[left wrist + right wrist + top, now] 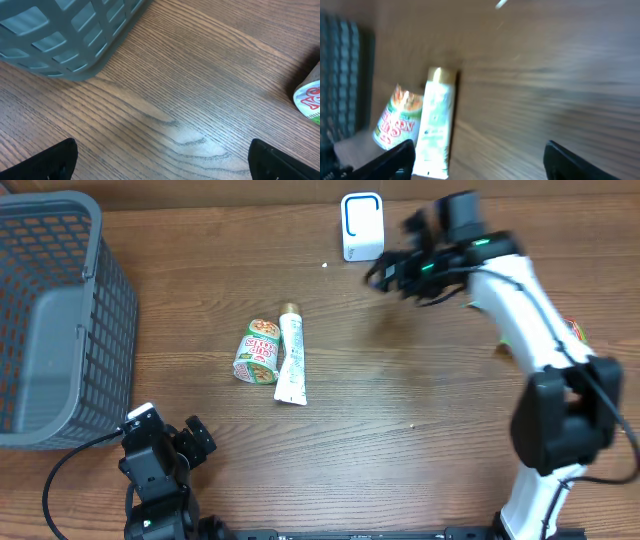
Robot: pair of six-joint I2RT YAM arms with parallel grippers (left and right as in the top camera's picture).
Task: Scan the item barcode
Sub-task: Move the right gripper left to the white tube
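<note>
Tube, white, gold cap, lying flat

We count one grey basket at the far left, one noodle cup, one tube, one white scanner and two robot arms.

The right arm has white links, black joints, green lights beside the black right gripper and coloured packets on the table behind it, while the left arm is black, with a white tag and a black cable.
</note>
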